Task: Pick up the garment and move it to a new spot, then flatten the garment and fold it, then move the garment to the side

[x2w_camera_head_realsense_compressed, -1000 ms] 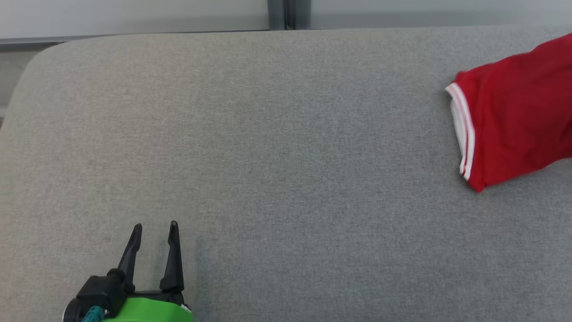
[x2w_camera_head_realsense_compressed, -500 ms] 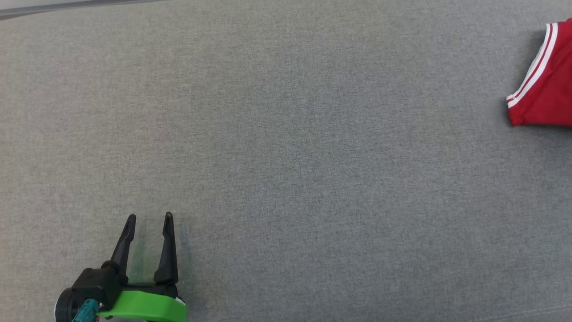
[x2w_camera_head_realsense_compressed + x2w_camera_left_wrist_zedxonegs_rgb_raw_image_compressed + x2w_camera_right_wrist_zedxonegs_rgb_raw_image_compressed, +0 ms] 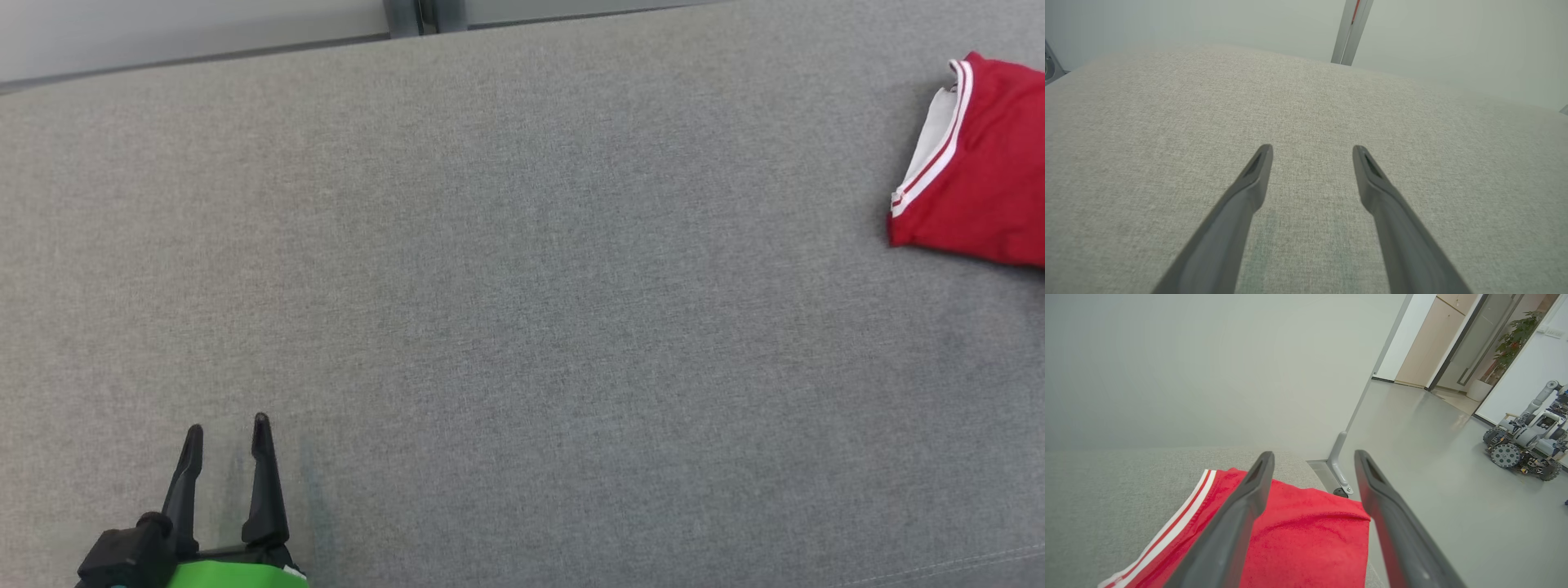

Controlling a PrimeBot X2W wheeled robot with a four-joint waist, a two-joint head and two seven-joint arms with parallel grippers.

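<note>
Tho grey: cushion, wall bhd

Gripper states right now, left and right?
Left gripper: open, empty.
Right gripper: open, not gripping the red garment.

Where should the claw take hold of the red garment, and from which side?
Probably the white-striped edge of the red garment, approached from above by the right claw, which hovers open to the right of it. That edge faces the middle of the grey cushion and lies flat, so a pinch there likely catches its layers.
</note>
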